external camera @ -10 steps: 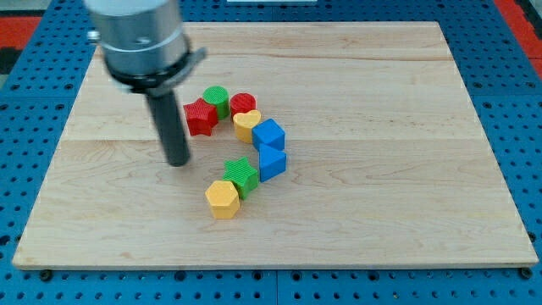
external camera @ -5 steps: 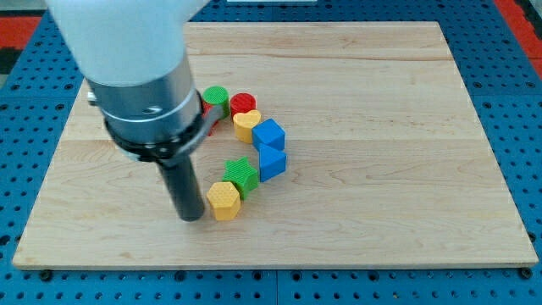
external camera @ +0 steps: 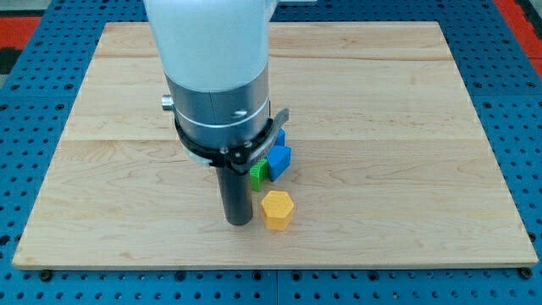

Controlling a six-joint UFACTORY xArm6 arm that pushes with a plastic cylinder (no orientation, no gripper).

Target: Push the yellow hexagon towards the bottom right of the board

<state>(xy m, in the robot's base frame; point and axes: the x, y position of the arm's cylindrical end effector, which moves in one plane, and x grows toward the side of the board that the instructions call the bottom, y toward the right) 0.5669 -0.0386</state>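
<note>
The yellow hexagon (external camera: 277,209) lies on the wooden board (external camera: 406,127), below the board's middle. My tip (external camera: 238,221) rests on the board just to the hexagon's left, close to it or touching it; I cannot tell which. The arm's body hides most of the other blocks. Above the hexagon a sliver of a green block (external camera: 257,174) and part of a blue block (external camera: 279,158) show beside the rod.
The board's bottom edge (external camera: 279,264) runs a short way below the hexagon. A blue pegboard surface (external camera: 525,102) surrounds the board.
My tip has moved right and down the view, from left of the block cluster to beside the hexagon. The yellow hexagon has slid right and slightly down, away from the green block.
</note>
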